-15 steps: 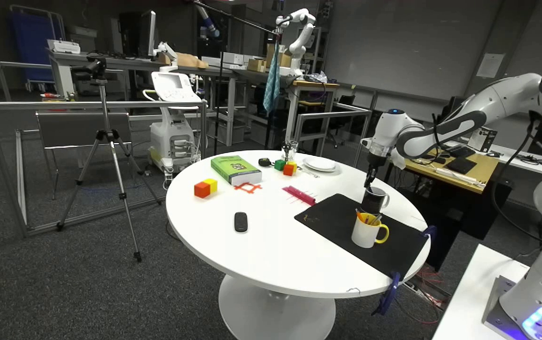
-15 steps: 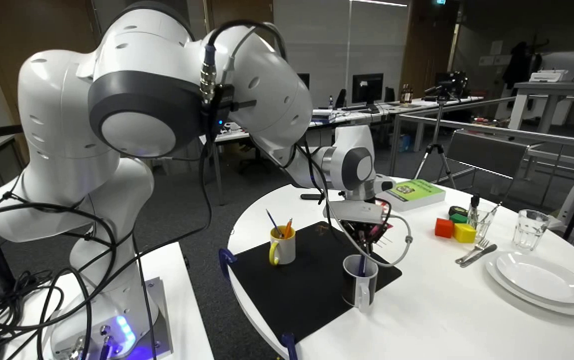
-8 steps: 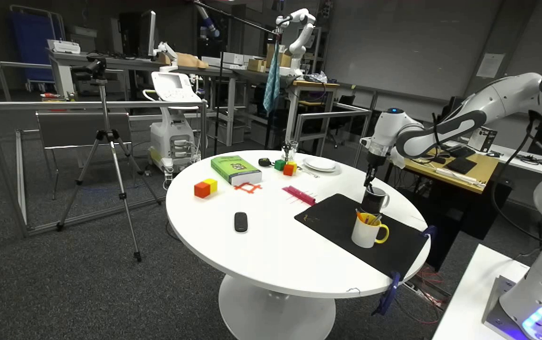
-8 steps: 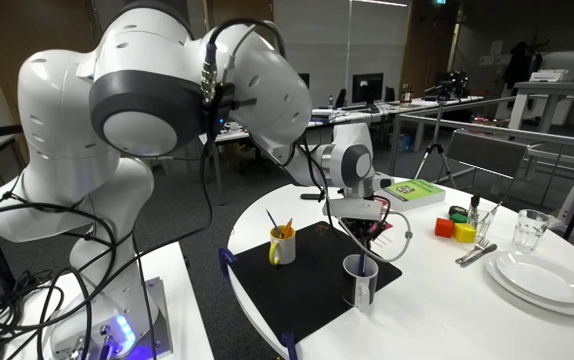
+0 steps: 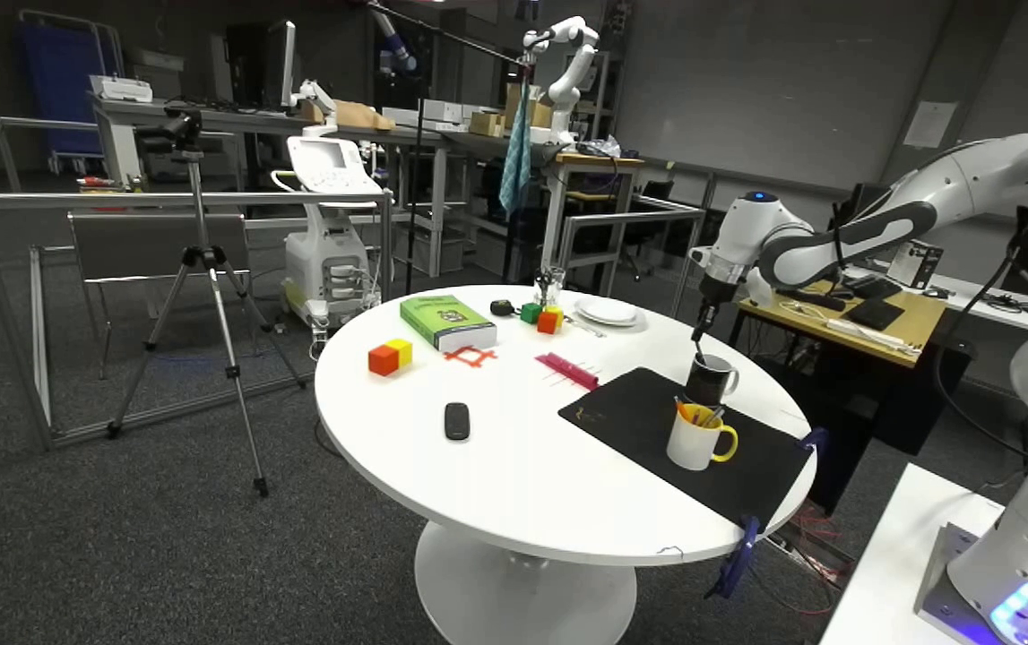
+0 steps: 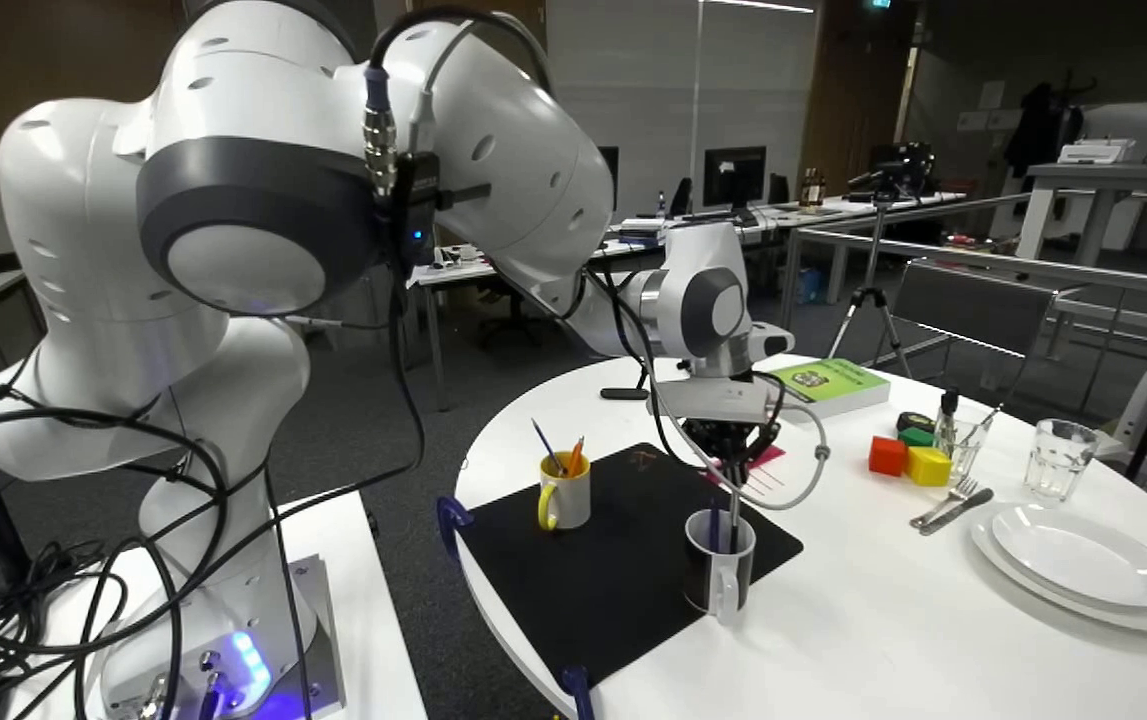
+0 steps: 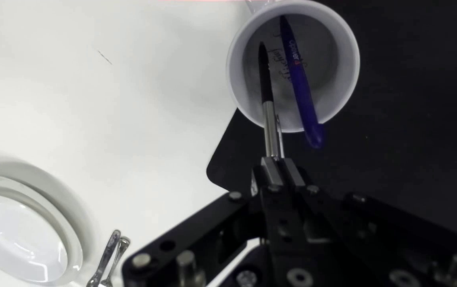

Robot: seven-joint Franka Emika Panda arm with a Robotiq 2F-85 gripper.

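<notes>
Rising since half a second ago, my black two-fingered gripper (image 7: 278, 160) is hanging higher over the black-sided ceramic mug (image 5: 707, 387), and more of a slim silver-and-black pen (image 7: 267, 97) is showing. My fingers are clamping on its upper end. The pen is pointing down from the hand into the black-sided mug, its long axis near upright, in line with the fingers, its tip lying inside the rim. Just beside it, a blue plastic pen (image 7: 299, 81) is leaning across that rim, so I am judging that side the tightest. The black-sided mug is standing at the edge of a flat black mat (image 6: 573, 590), well apart from a white, yellow-handled ceramic mug (image 6: 575, 502). Off the mat, white tabletop (image 6: 883, 600) is stretching from the black-sided mug toward stacked white plates (image 6: 1083, 555).
</notes>
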